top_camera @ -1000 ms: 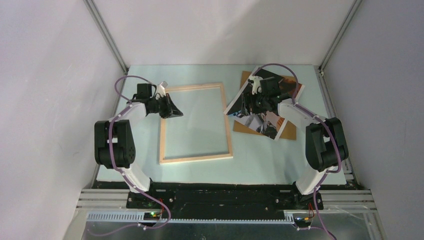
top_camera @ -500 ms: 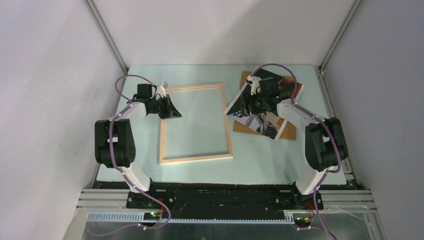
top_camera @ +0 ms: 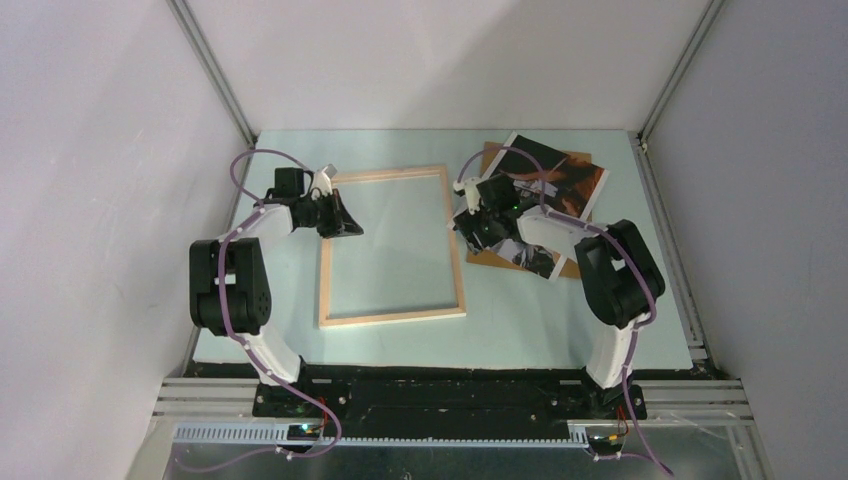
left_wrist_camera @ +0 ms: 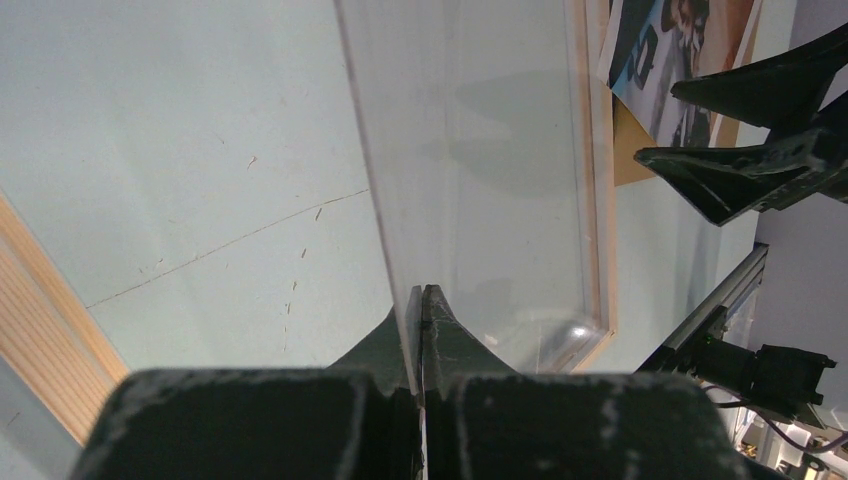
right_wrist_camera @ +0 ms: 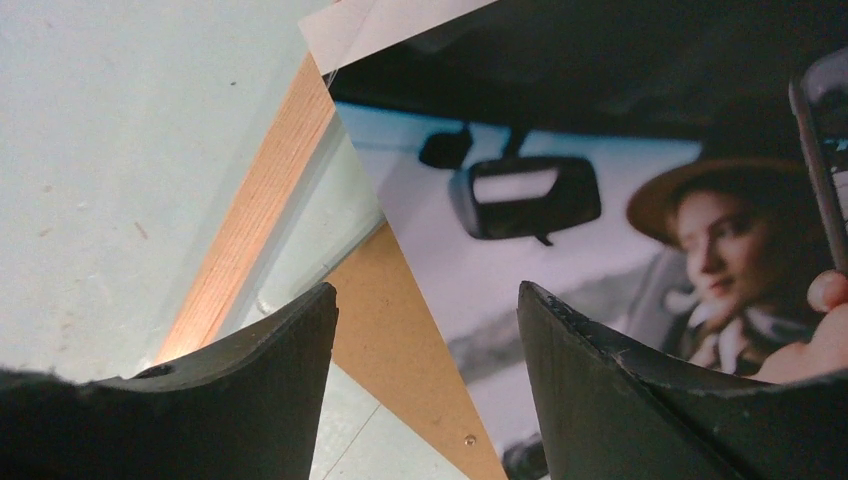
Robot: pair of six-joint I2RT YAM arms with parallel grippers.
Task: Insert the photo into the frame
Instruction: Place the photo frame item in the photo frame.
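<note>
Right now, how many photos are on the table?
1. The photo lies on the brown board at the far right, under the open right gripper. Another could hide beneath it.

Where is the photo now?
In the top view, the photo lies far right on the table, on the brown board, right of the frame, with the right gripper above its left edge.

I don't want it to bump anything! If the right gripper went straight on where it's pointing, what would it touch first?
Probably the photo's edge, or the brown backing board beneath it: both show between the open right gripper's fingers. Depth is unclear.
</note>
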